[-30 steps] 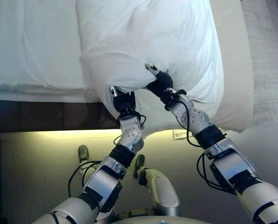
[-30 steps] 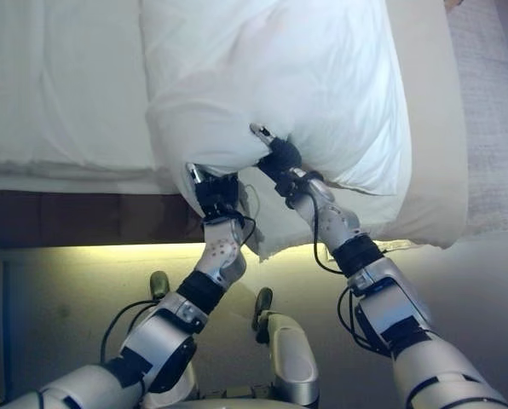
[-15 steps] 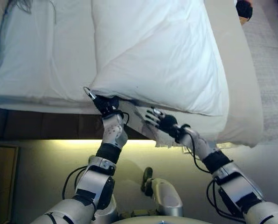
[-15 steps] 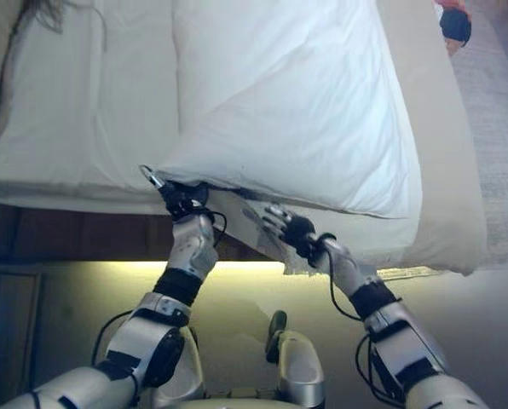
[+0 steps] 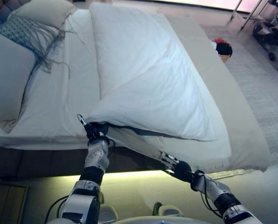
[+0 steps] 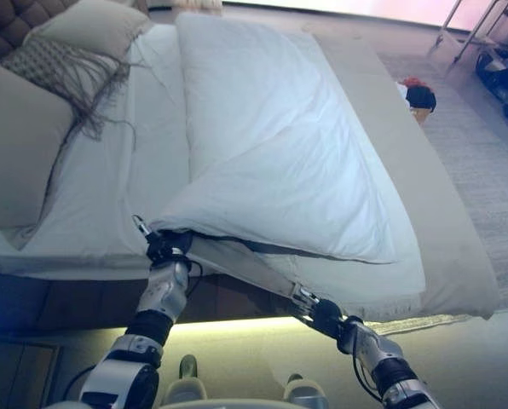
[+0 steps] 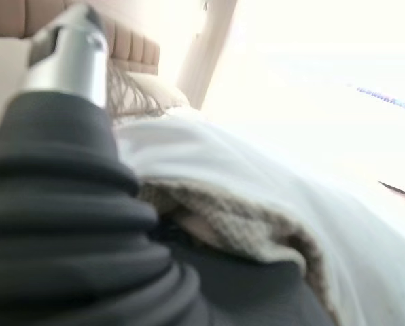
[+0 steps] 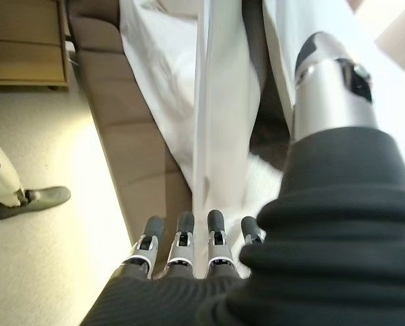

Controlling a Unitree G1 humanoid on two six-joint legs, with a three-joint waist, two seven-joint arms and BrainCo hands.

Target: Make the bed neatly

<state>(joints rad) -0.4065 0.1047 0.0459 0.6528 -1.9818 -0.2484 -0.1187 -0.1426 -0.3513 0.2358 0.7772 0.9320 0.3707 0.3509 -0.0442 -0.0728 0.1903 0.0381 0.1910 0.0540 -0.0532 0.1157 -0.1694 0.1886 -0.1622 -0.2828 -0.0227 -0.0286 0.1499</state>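
Observation:
A white duvet (image 5: 143, 79) lies folded along the middle of the bed, over a beige cover (image 5: 232, 112) that hangs off the near edge. My left hand (image 5: 96, 132) is tucked under the duvet's near corner at the bed's edge; its own wrist view shows beige knit cloth (image 7: 243, 231), the white duvet and the headboard past the dark cover. My right hand (image 5: 180, 170) is below the bed's edge, open at a strip of the beige cover (image 5: 139, 147) stretched taut from the duvet's corner down to it. In the right wrist view the strip (image 8: 219, 136) runs past the open fingers (image 8: 182, 244).
Large pillows (image 5: 8, 74) and a fringed throw (image 5: 31, 37) lie at the head of the bed on the left. The dark bed base (image 5: 36, 161) runs along the near side. A red and black item (image 5: 221, 46) sits beyond the bed. A wooden cabinet (image 8: 26, 41) stands nearby.
The view has pulled back and up, showing the whole bed. My right hand dropped below the bed's edge and opened at the beige strip, now taut. My left hand stays at the duvet's corner.

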